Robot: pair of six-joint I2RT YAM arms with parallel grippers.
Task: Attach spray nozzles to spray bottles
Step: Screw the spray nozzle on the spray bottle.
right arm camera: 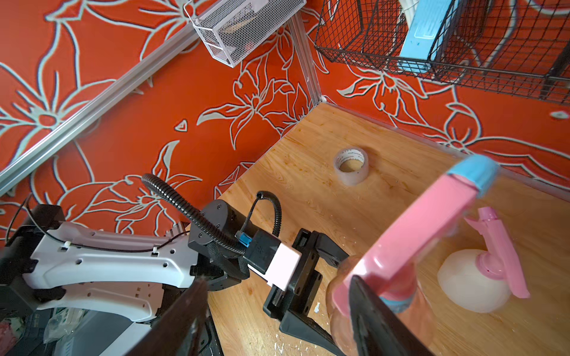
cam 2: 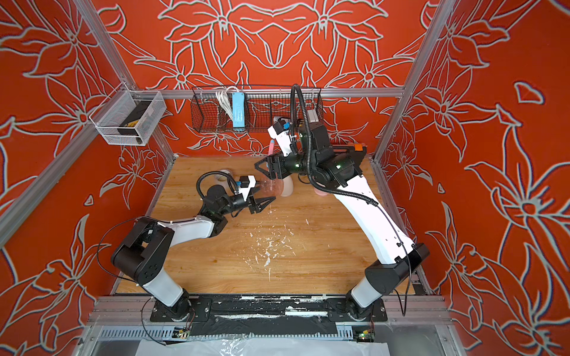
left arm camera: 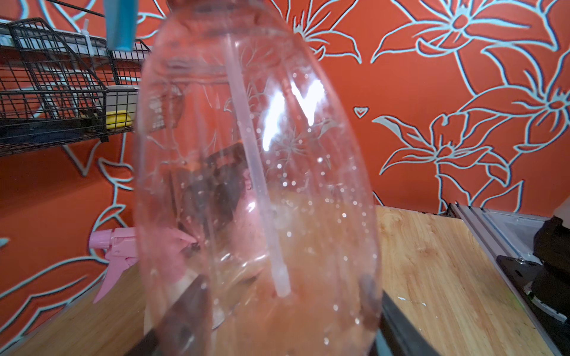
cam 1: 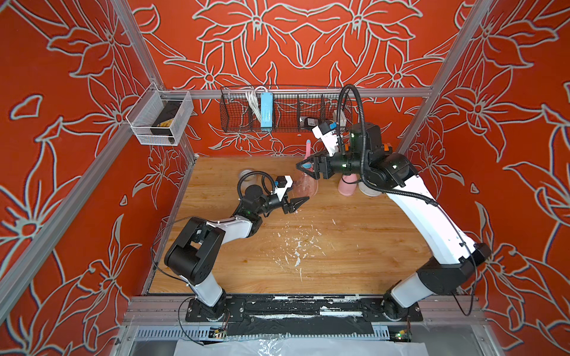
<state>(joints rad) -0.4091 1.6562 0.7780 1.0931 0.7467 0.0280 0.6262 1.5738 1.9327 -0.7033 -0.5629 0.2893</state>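
Observation:
The transparent spray bottle [left arm camera: 256,172] stands upright near the back of the table, also in a top view [cam 1: 305,186]. My left gripper [cam 1: 303,202] is open at its lower part, one finger [right arm camera: 311,334] at each side. A pink spray nozzle with blue parts [right arm camera: 431,215] sits on its neck, its dip tube [left arm camera: 259,191] reaching down inside. My right gripper [cam 1: 300,166] is open at the nozzle's collar; one finger [right arm camera: 379,320] lies against it, the other stands well apart. A white spray bottle [right arm camera: 472,286] wears an all-pink nozzle [right arm camera: 499,243]. The pink spray bottle [cam 1: 347,186] stands under my right wrist.
A tape roll [right arm camera: 351,166] lies near the back left corner, also seen in a top view [cam 1: 248,174]. A black wire basket [cam 1: 308,123] with a blue power strip [cam 1: 266,111] hangs on the back wall. A white mesh basket [cam 1: 160,118] hangs at the left.

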